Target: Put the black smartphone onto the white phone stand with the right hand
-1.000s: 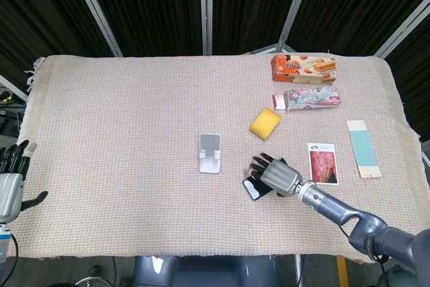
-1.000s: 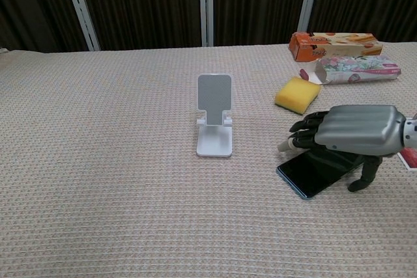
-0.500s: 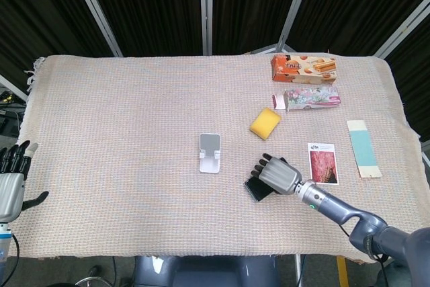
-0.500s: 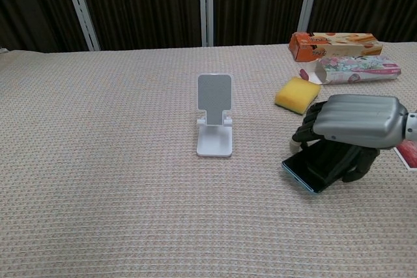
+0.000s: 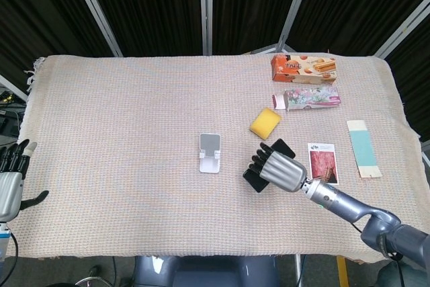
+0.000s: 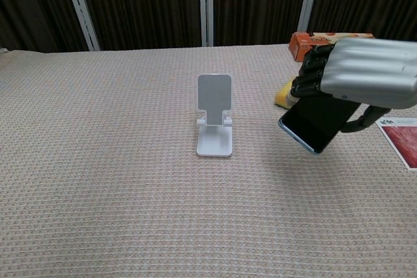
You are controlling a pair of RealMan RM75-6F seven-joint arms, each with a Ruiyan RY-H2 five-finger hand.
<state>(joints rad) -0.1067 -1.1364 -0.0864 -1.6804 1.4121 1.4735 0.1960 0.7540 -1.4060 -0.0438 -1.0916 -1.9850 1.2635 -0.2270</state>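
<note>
Right hand (image 6: 365,73) grips black smartphone (image 6: 317,124) clear of tabletop (image 6: 98,161); white phone stand (image 6: 214,115) to its left, apart.

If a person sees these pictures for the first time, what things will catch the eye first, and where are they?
First comes the right hand, at the right of the table, holding the black smartphone tilted above the cloth. Next is the white phone stand, upright and empty near the middle, to the left of the phone. At the far right edge lie a yellow sponge and two colourful boxes behind it.
</note>
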